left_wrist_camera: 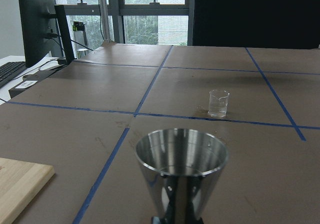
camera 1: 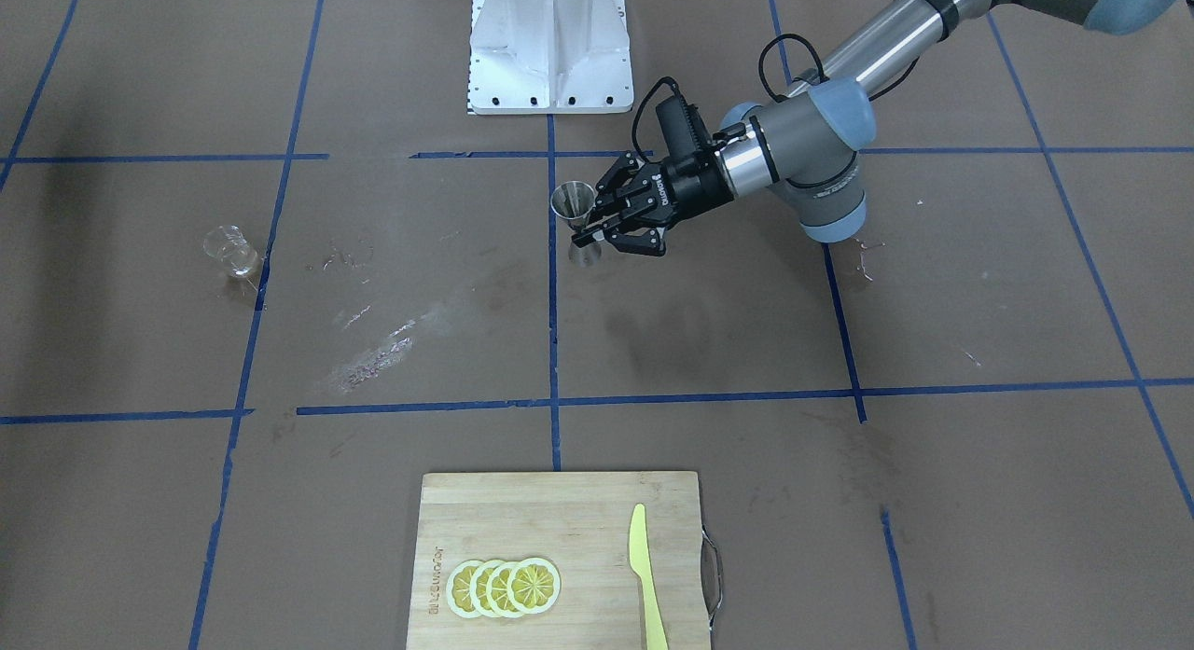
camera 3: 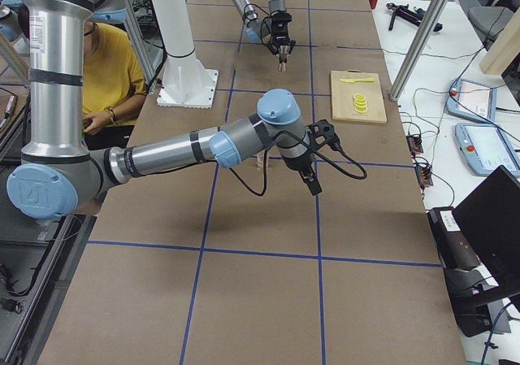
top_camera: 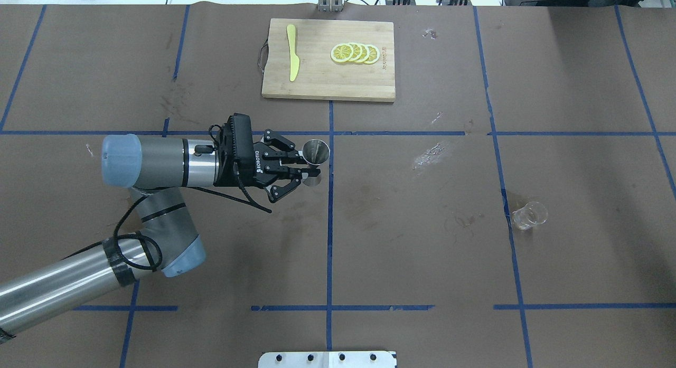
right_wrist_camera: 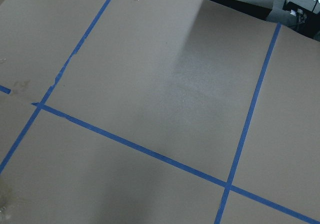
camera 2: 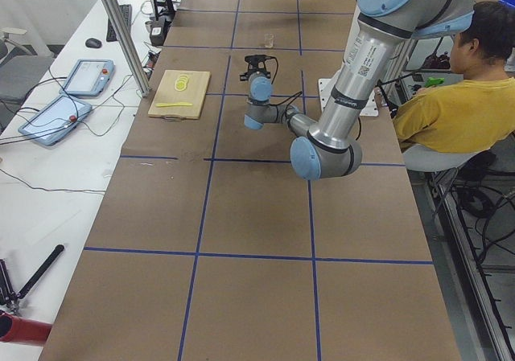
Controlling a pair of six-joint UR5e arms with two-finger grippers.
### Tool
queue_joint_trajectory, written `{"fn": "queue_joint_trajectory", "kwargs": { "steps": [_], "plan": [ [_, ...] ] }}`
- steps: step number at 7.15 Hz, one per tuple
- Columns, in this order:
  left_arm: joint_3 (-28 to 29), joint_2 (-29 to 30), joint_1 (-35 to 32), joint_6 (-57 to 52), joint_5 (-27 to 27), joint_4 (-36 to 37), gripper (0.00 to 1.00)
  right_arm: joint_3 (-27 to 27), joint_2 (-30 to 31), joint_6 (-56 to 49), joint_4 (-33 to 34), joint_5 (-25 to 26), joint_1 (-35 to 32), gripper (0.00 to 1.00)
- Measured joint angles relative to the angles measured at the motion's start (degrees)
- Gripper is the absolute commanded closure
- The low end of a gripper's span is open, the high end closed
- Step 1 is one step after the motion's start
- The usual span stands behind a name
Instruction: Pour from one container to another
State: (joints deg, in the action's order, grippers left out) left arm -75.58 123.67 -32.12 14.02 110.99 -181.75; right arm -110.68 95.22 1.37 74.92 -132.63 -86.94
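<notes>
Jigger was clamped at waist by left gripper. Glass cup, at 3 o'clock, was judged next to be grasped. Right gripper jaws were open.

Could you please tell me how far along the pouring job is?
Done: the left gripper is shut on the waist of the upright jigger. In hand: nothing pours yet; the glass cup stands alone, far from the jigger, with no gripper at it. Left: pick up the cup, bring it to the jigger and tip it in.
</notes>
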Motion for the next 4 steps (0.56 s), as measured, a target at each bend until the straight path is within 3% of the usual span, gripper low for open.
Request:
{"fn": "queue_joint_trajectory", "kwargs": {
  "steps": [4],
  "plan": [
    [1.79,5.21,1.82,0.18,-0.08,3.37,1.0,-0.71,1.41,8.93,0.61,-0.4,-0.05,0.0]
  ]
}}
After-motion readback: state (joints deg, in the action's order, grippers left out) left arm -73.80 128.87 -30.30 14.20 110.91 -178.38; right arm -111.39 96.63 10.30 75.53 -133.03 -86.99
